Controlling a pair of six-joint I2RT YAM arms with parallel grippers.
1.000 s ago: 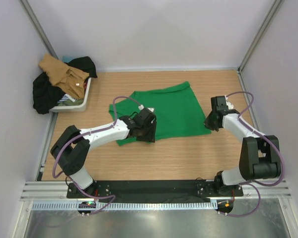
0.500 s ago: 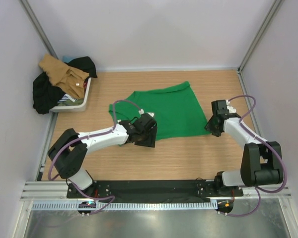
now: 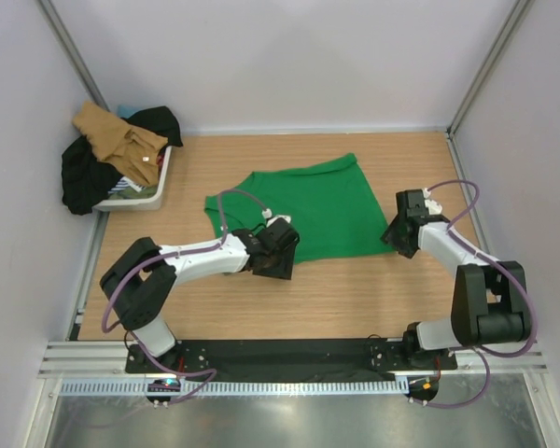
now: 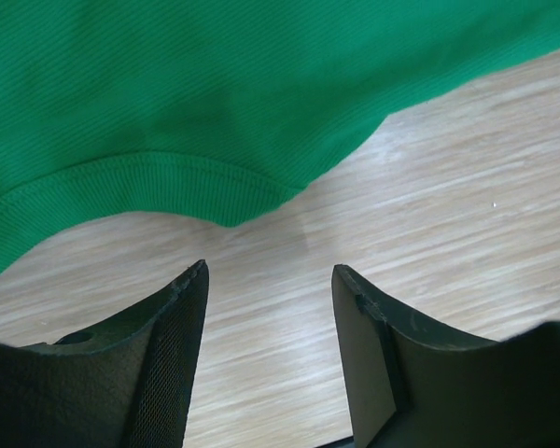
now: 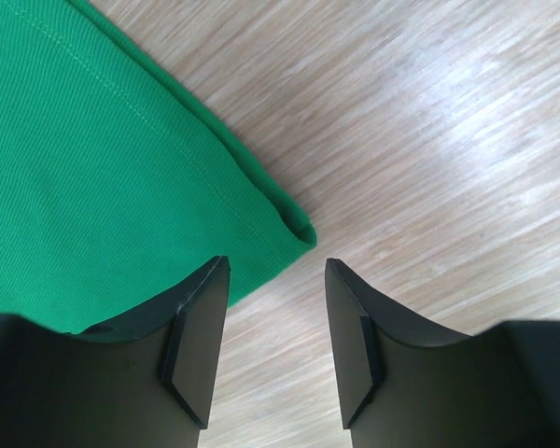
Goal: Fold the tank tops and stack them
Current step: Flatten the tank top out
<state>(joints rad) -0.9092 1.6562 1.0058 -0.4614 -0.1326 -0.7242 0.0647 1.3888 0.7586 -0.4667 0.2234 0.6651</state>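
The bright green tank top (image 3: 317,205) lies spread flat on the wooden table. Its armhole edge (image 4: 168,177) runs just beyond my left gripper (image 4: 271,271), which is open over bare wood at the garment's near left edge (image 3: 273,257). My right gripper (image 5: 275,263) is open too, low at the green top's near right corner (image 5: 294,229); that corner lies just ahead of its fingertips and nothing is between them. In the top view the right gripper (image 3: 399,235) sits beside the cloth's right edge. The tan tank top (image 3: 112,135) is heaped on the basket at the back left.
A white basket (image 3: 154,191) at the back left holds black clothes (image 3: 84,177) under the tan one. Pale walls and metal posts close in the table on three sides. A black rail (image 3: 289,357) runs along the near edge by the arm bases.
My right gripper has gone from shut to open, about to grasp the green top's corner. The left gripper has drawn back toward the near edge, off the cloth, and opened slightly wider.
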